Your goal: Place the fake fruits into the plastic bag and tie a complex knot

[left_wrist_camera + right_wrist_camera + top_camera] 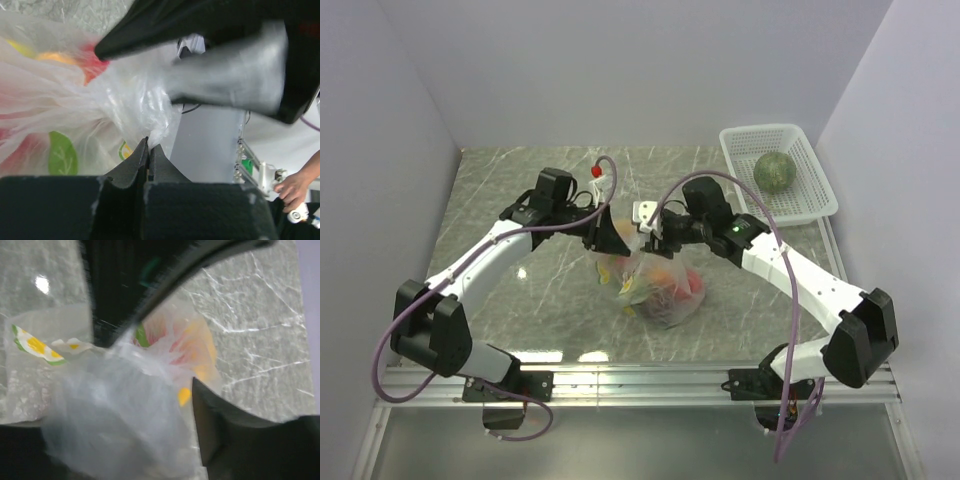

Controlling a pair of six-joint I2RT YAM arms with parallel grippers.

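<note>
The plastic bag [658, 288] lies mid-table with red, orange and yellow fake fruits [672, 284] inside. My left gripper [612, 238] is shut on a bunched strip of the bag's neck, and the film comes out between the closed tips in the left wrist view [149, 142]. My right gripper [656, 230] is just to its right at the neck. In the right wrist view the bag [115, 420] fills the gap. One finger [215, 430] shows well to the right and the other is hidden behind film. The green melon [777, 171] sits in the white basket [817, 180].
The white lattice basket stands at the back right against the wall. A small red knob sits on the left gripper next to the left arm's cable. White walls close the left, back and right sides.
</note>
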